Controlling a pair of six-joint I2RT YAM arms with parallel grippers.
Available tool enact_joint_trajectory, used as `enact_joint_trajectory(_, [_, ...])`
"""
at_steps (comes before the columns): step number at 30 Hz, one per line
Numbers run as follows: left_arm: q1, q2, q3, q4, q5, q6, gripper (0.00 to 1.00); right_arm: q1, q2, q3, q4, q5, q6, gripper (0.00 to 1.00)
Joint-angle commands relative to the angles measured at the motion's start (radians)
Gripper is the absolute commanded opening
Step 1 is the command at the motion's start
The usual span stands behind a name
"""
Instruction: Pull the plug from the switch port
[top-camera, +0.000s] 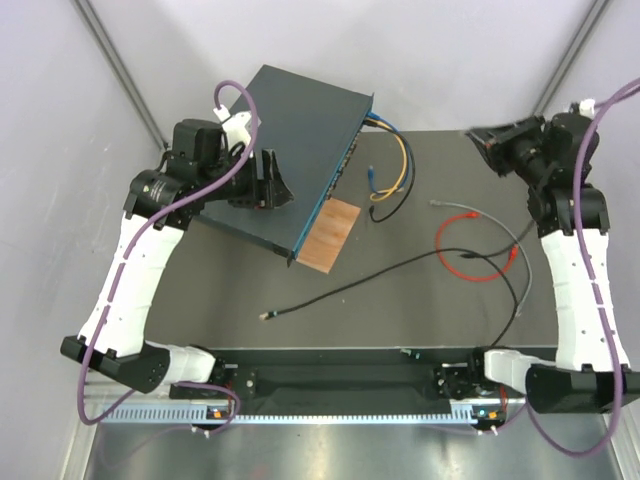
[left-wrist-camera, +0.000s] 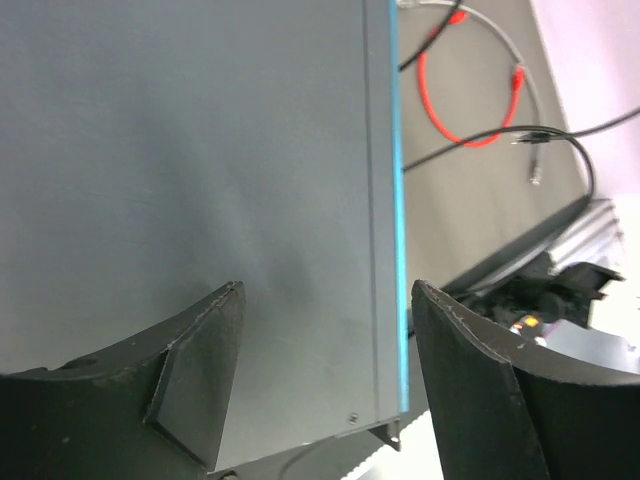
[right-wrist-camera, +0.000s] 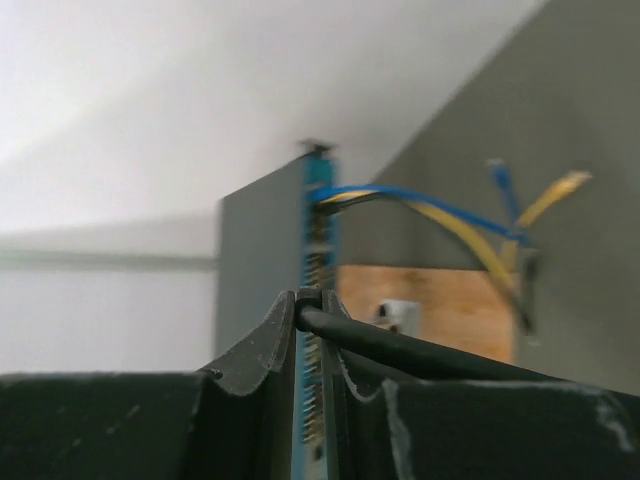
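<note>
The switch (top-camera: 290, 130) is a flat dark blue-grey box at the back left, lying at an angle. Blue (top-camera: 405, 160) and yellow (top-camera: 396, 188) cables are plugged into its port face. My left gripper (top-camera: 268, 182) is open over the switch top (left-wrist-camera: 200, 150). One finger is above the top and the other is past the blue front edge (left-wrist-camera: 396, 200). My right gripper (top-camera: 475, 135) is raised at the back right, away from the switch. In the right wrist view it (right-wrist-camera: 310, 300) is shut on the end of a black cable (right-wrist-camera: 420, 355), and the port face (right-wrist-camera: 318, 250) is blurred beyond.
A small brown board (top-camera: 330, 232) lies against the switch's near corner. A red cable loop (top-camera: 470, 250), a grey cable (top-camera: 480, 215) and a long black cable (top-camera: 380, 275) lie on the dark mat at the right. The black cable's loose plug (top-camera: 265, 316) is near the front.
</note>
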Motion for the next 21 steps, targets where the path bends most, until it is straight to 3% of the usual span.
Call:
enact_joint_trajectory(1, [0.002, -0.017, 0.037, 0.042, -0.059, 0.072, 0.73, -0.125, -0.012, -0.108, -0.134, 0.021, -0.047, 0.0])
enact_joint_trajectory(5, [0.004, -0.027, 0.043, 0.047, -0.08, 0.1, 0.74, -0.246, 0.057, -0.215, -0.027, -0.058, -0.122, 0.0])
enact_joint_trajectory(9, [0.001, -0.039, 0.023, 0.061, -0.071, 0.109, 0.74, -0.266, 0.259, -0.122, 0.013, -0.134, -0.219, 0.0])
enact_joint_trajectory(13, [0.001, -0.052, 0.03, 0.053, -0.088, 0.12, 0.75, -0.272, 0.454, -0.03, -0.016, -0.166, -0.205, 0.0])
enact_joint_trajectory(21, [0.002, -0.032, 0.056, 0.049, -0.104, 0.117, 0.77, -0.258, 0.661, 0.058, -0.077, -0.217, -0.247, 0.06])
